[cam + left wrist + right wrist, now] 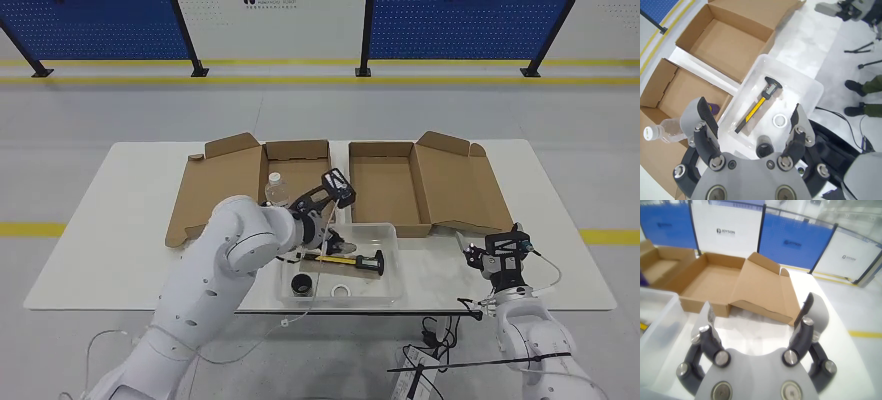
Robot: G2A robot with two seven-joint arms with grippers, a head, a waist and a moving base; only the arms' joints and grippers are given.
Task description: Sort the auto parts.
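Sorting station, seen from above and from both wrists. A white table [100, 230] carries two open cardboard boxes side by side along its far half, with a clear plastic bin [817, 85] in front of them near the front edge.

Parts in the bin:
- A caliper [758, 105] with a yellow scale and a black display head lies flat on the bin floor.
- A white ring [780, 120] lies flat just beside the caliper's beam, apart from it.
- A black socket [763, 145] sits near the ring, at the end of the bin closest to the left arm. Its open end faces the left wrist camera.

Boxes:
- The left box [693, 91] holds a clear plastic bottle [662, 130] with a white cap. It also holds a purple object [714, 108] against the wall next to the bin.
- The right box [725, 43] shows only its bare floor, and its lid lies folded out flat on the table.

Grippers:
- The left gripper [749, 105] hangs above the bin, over the socket, ring and caliper. Its fingers are spread wide and hold nothing.
- The right gripper [758, 302] is over the near right part of the table, beside the bin and in front of the right box's lid. Its fingers are also spread wide and empty.
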